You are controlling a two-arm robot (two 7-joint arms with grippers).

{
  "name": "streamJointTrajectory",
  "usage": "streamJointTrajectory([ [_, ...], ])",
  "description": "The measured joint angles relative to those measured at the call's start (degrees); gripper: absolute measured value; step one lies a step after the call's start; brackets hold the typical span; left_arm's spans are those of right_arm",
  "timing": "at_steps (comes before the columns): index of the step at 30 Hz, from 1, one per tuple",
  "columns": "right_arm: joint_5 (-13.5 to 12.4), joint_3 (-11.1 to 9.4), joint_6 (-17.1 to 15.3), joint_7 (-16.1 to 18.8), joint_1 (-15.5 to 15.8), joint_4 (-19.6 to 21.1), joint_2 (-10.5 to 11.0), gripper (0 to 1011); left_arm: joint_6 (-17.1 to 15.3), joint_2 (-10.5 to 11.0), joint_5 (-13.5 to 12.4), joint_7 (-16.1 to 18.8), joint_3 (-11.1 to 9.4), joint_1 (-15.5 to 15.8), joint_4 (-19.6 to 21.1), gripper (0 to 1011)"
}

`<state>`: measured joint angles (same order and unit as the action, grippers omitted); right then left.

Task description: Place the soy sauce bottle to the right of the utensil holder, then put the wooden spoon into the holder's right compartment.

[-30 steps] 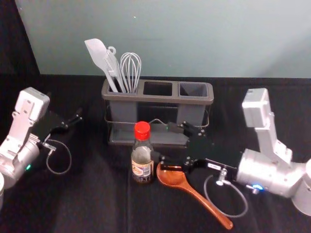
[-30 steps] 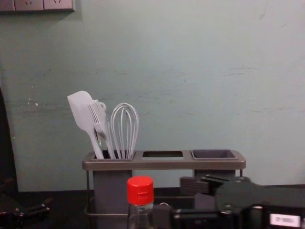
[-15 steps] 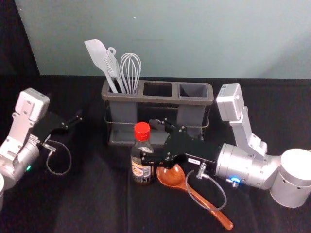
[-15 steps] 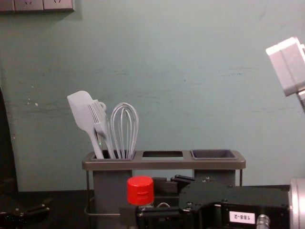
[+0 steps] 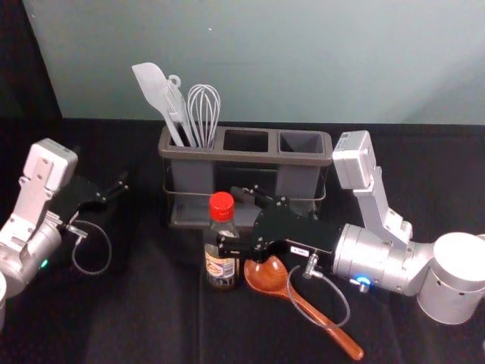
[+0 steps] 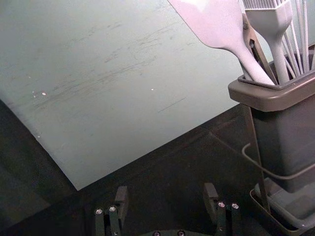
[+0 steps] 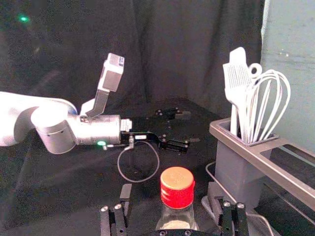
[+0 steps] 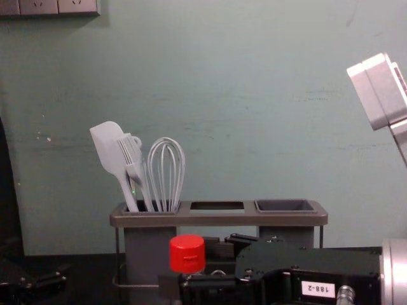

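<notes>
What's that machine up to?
The robot's right gripper has its open fingers on either side of the soy sauce bottle, which stands in front of the utensil holder, seemingly about to be gripped. The wooden spoon lies beside it, its compartment still to be filled. The left gripper waits, open, off to the left.

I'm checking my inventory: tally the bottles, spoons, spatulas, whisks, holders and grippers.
Bottle: 1
Wooden spoon: 1
Spatula: 1
Whisk: 1
Utensil holder: 1
Grippers: 2 (left gripper, far left; right gripper, at the bottle)
Total: 7
</notes>
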<state>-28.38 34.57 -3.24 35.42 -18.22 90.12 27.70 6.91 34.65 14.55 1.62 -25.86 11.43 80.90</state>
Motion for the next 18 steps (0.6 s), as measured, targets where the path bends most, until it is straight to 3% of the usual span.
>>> streamJointTrajectory([
  [11, -0.1, -0.08, 0.04, 0.07, 0.07, 0.13, 0.08, 713, 0.0, 0.0, 0.0, 0.0, 0.0, 0.0, 0.0, 1005],
  [18, -0.15, -0.11, 0.07, 0.09, 0.1, 0.17, 0.11, 478, 0.0, 0.0, 0.0, 0.0, 0.0, 0.0, 0.0, 1005],
])
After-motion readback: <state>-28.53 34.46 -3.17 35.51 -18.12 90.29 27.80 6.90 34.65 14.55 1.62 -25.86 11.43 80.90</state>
